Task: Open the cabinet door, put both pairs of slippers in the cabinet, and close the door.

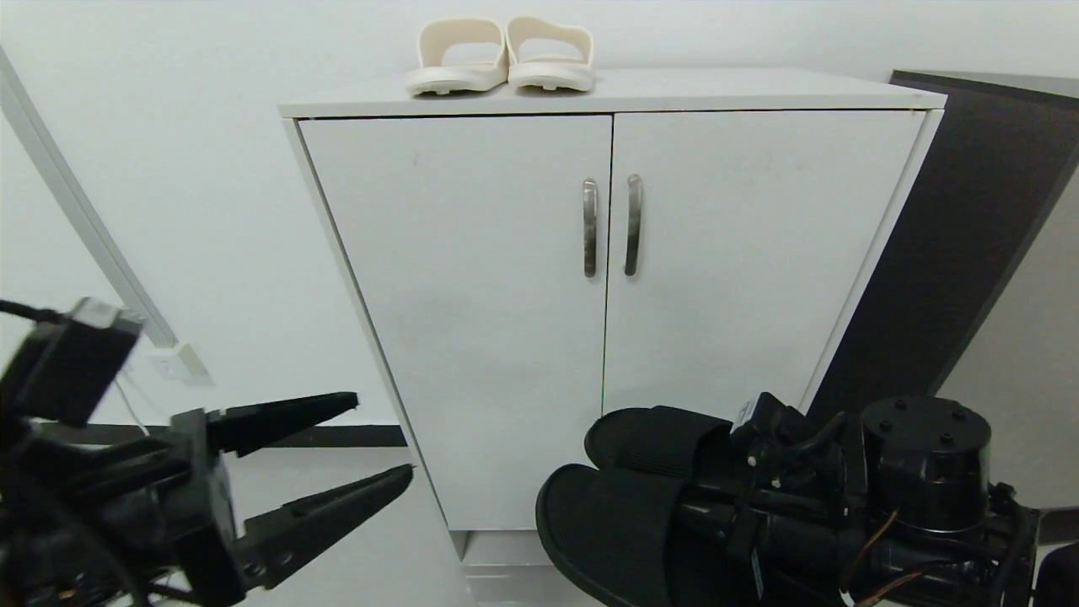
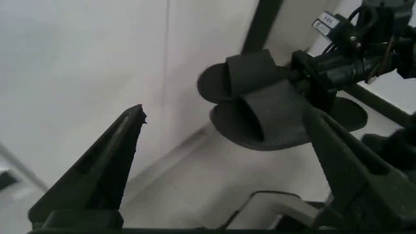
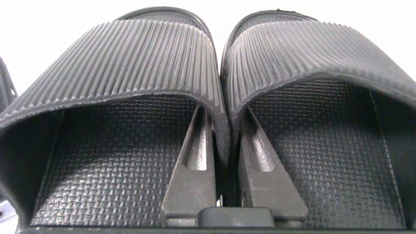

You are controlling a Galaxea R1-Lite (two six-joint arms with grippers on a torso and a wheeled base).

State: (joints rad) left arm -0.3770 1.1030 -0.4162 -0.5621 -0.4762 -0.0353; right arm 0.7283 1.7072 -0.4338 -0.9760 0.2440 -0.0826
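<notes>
Black ribbed rubber slippers (image 1: 607,514) hang as a pair in the right pincer (image 3: 224,130). Its two fingers sit close together, one inside each slipper, squeezing the adjoining side walls between them. That hold looks thin, and a jolt could probably let one slipper peel away and drop. The white two-door cabinet (image 1: 455,295) has both doors shut, so a door must be pulled first. The two slim metal handles (image 1: 590,228) stand just beside each other at the centre seam, and a wide grasp might catch both. The held pair hangs low before the right-hand door, where a swinging door could knock it. The left pincer (image 1: 381,434) is spread wide with nothing in it, low and off the cabinet's left side. The handles lie well apart from it, higher up and towards the middle. A pair of cream moulded slippers (image 1: 499,57) rests side by side on the cabinet top above the left-hand door, far above both pincers.
</notes>
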